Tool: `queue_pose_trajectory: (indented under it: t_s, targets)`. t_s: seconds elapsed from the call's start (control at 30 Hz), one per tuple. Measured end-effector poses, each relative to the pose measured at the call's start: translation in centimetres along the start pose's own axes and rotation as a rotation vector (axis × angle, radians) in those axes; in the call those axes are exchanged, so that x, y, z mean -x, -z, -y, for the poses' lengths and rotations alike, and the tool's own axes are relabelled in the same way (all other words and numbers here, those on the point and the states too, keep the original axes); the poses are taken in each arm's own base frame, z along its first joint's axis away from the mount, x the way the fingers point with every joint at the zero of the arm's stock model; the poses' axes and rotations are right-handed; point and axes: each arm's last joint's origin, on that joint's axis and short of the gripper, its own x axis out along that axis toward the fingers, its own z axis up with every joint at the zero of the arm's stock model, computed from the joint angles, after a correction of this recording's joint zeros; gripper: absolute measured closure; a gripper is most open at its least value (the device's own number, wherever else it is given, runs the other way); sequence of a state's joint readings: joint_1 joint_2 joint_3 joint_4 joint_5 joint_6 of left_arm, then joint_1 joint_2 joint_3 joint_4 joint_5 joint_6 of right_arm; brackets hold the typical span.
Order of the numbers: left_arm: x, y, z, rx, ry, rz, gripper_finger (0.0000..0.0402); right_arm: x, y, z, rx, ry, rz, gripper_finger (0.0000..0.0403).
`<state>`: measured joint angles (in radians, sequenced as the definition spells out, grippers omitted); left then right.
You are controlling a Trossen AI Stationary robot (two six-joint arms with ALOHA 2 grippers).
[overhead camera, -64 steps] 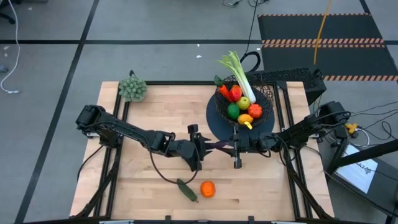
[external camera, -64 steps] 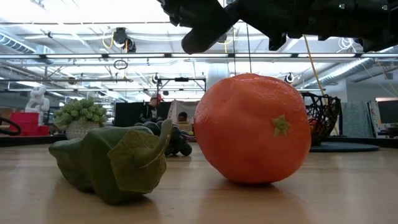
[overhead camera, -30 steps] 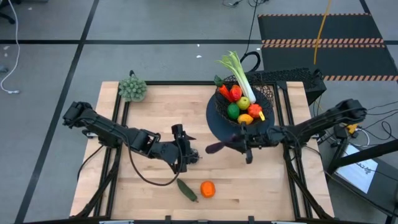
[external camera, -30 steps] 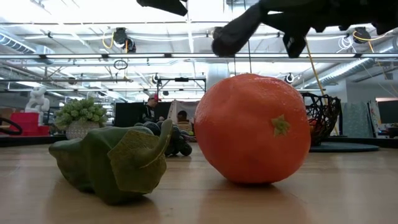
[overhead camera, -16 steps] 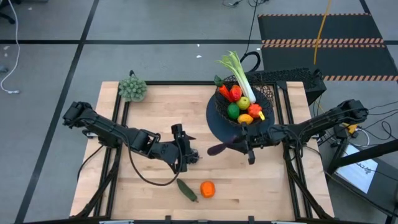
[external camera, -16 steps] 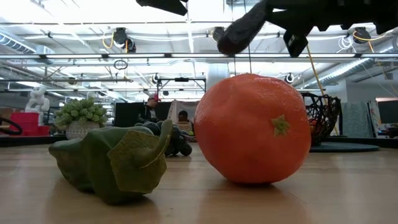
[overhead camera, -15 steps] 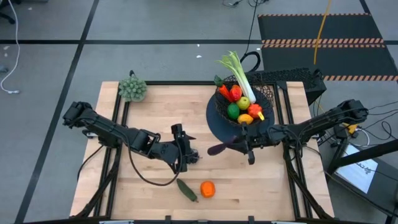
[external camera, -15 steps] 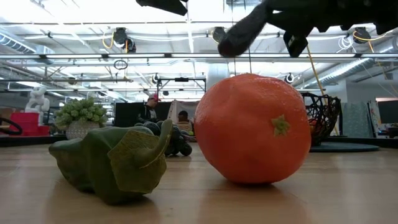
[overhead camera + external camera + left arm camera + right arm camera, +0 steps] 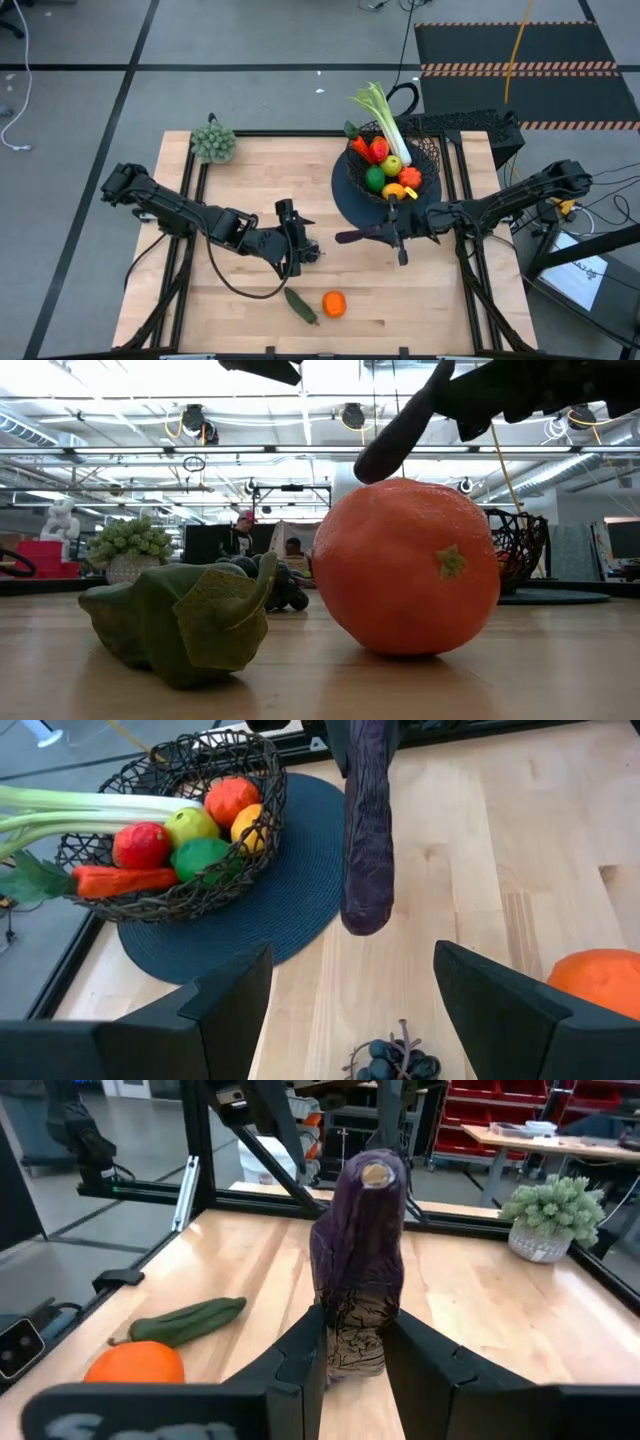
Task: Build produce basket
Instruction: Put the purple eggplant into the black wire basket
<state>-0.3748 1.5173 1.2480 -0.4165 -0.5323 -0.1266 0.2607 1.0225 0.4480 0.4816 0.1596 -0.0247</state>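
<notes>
1 eggplant, tip lower than before, in right gripper's clenched jaws; left gripper's jaws released.

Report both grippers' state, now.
Left gripper: open, empty, above the grapes.
Right gripper: closed on the eggplant.

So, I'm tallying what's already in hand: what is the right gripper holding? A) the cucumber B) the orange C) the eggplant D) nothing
C: the right gripper is shut on the purple eggplant, held above the table, while the orange and cucumber lie on the wood.
</notes>
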Motion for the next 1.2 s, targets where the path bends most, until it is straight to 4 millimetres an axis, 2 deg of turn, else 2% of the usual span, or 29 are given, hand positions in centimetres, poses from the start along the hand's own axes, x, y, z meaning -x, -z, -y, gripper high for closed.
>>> queue_pose_trajectory:
  t_s: [0.17, 0.4, 0.6, 0.83, 1.0, 1.2]
  targets:
    - [0.0, 0.0, 0.0, -0.011, 0.0, 0.0, 0.0124, 0.0, -0.1, 0.1, -0.116, 0.033, 0.008, 0.0316]
    - [0.0, 0.0, 0.0, -0.011, -0.001, 0.001, 0.0123, 0.0, -0.2, 1.0, -0.278, 0.227, 0.049, 0.0316]
    - [0.0, 0.0, 0.0, -0.015, 0.0, 0.002, 0.0123, 0.0, -2.4, 3.1, -0.302, 0.329, 0.108, 0.0316]
    - [0.0, 0.0, 0.0, 0.012, -0.001, 0.001, 0.0123, 0.6, -5.5, 6.4, -0.292, 0.445, -0.081, 0.0316]
    - [0.0, 0.0, 0.0, 0.013, 0.0, 0.001, 0.0124, 1.9, -7.4, 8.6, -0.28, 0.555, -0.232, 0.0316]
    - [0.0, 0.0, 0.0, 0.017, 0.0, 0.002, 0.0124, 3.4, -8.4, 10.5, -0.252, 0.659, -0.334, 0.0316]
